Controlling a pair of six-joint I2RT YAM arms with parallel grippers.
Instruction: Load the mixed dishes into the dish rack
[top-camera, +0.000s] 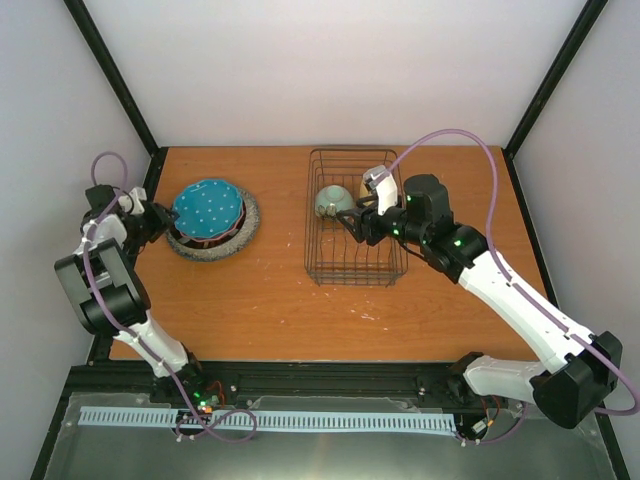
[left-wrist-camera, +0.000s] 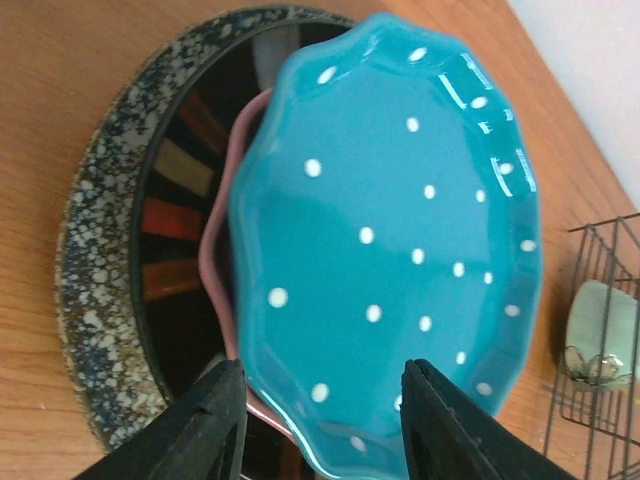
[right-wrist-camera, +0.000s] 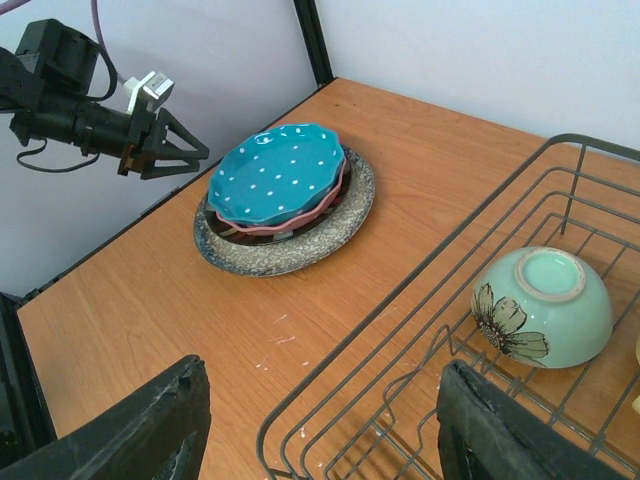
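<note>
The dish rack (top-camera: 355, 262) stood on the wooden table (top-camera: 260, 310), and two of the dishes that I could make out were in it. The pale green bowl (right-wrist-camera: 545, 305) lay in the rack's far left corner, tipped over with its foot ring facing up and a painted flower on its side.

The other dishes I could see sat in one stack well to the left of the rack, on the left arm's side. The grey speckled plate (left-wrist-camera: 95, 270) was at the bottom, its dark centre banded with coloured stripes. The pink-red dotted plate (left-wrist-camera: 215, 265) rested on it, with just its rim showing. The blue dotted plate (left-wrist-camera: 390, 230) lay on top, scalloped and face up.

The right gripper (right-wrist-camera: 320, 400) hung over the middle of the rack with its jaws partly open. Nothing was between them except the rack wires below, and it was clear of the bowl.

The left gripper (left-wrist-camera: 322, 400) was on the far side of the stack from the rack and pointed at the stack's edge. Its jaws were released, and in its wrist view the blue plate's rim showed between them. I could not tell whether either finger was touching a plate.
</note>
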